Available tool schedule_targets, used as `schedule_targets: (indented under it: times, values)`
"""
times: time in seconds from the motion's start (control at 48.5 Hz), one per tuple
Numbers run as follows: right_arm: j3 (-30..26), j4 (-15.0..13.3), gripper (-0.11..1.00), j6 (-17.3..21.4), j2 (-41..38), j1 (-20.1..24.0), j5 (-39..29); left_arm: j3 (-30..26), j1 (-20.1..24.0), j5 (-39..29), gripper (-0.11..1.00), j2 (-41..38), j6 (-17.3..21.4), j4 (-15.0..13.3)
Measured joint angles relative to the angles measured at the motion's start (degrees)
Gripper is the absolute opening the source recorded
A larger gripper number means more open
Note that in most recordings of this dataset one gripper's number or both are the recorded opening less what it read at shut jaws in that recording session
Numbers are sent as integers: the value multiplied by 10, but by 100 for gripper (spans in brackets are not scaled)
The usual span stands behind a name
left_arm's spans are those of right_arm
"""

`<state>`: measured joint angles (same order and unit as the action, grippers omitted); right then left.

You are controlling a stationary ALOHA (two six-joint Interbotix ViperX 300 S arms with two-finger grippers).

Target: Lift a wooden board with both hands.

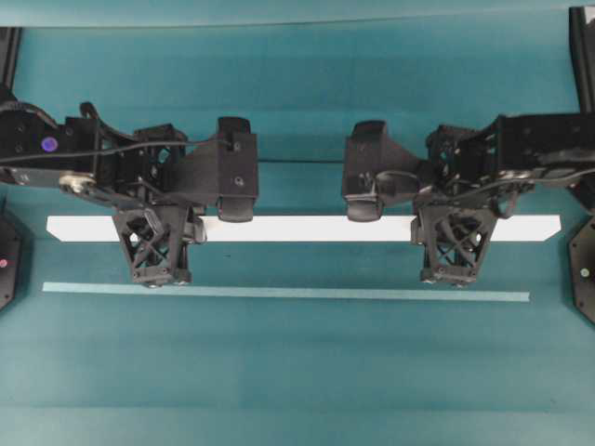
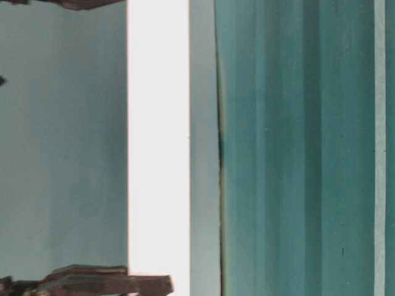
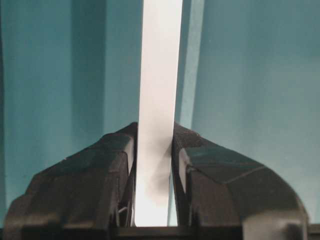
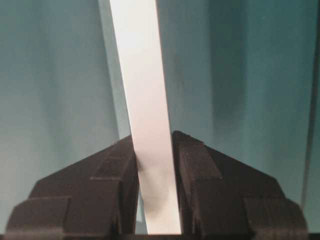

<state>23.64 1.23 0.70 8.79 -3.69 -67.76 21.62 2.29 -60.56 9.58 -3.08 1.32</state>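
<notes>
Clamping the wooden board between the two fingers of the left gripper, pads pressed against both long edges in the left wrist view. Doing the same on the other side: right gripper closed on the board, plank running straight out between the fingers. Seen from overhead, left gripper gripping near the plank's left end and right gripper near its right end, board stretched level between them across the teal table, the thin pale strip lying parallel just below it in that view. Apparently off the surface, judging by the shadowed gap beside the board in the wrist views, though not certain.

For the lift itself: raising both ends at one rate, keeping the plank level and untwisted. Holding the spacing between the arms fixed, so neither pulls nor buckles the board. Keeping the squeeze steady; edge grips on a thin plank likely slip under any tilt.
</notes>
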Motion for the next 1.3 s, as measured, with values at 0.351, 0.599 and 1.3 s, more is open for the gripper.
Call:
schedule_targets:
  times: [0.351,0.599,1.3]
  values:
    - [42,4,21,0,-34,-1,76,58,6,69,17,-25,-1,0]
    - [63,7,21,0,-50,-2,113,92,6,120,17,-40,-4,0]
    - [113,25,21,-1,-105,18,220,127,-4,192,17,-101,-7,0]
